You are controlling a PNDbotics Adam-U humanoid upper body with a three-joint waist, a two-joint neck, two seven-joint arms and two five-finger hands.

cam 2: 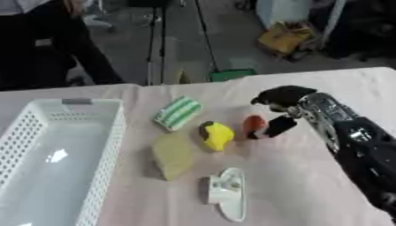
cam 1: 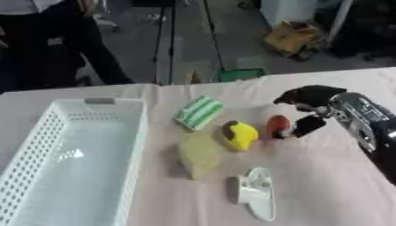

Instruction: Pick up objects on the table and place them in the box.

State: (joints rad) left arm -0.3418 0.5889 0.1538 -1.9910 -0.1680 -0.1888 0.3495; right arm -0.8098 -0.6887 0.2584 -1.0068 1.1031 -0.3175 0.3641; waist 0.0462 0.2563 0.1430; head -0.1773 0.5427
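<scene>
- Basket (cam 1: 131,145) sits at my left on the pink table (cam 1: 325,185), long and white with perforated walls, nothing inside it; its near end runs off the bottom edge of the view.
- I see my right hand (cam 1: 313,110) coming in from the right side, upper fingers arched above and a lower finger or thumb reaching toward the red thing (cam 1: 277,125).
- The lower fingertip (cam 1: 298,129) looks to be touching the red thing's right side; the upper fingers stay apart from it, so I read the hand as spread, not clamped.
- Just left of the red thing lies the yellow toy (cam 1: 241,134), with a dark patch on its left end; the gap between the two is narrow.
- A green-striped sponge (cam 1: 199,112) lies tilted behind the toy, near the basket's far right corner.
- A pale yellow sponge (cam 1: 199,154) lies beside the basket's right wall, touching or almost touching the yellow toy.
- A white clip-like piece (cam 1: 257,192) lies nearest me, apart from the rest.
- I have open cloth to the right of the white piece and below my forearm, and a slim strip between the basket wall and the sponges.
- The table's far edge runs just behind the striped sponge and my hand.
- My left hand shows in neither view.
</scene>
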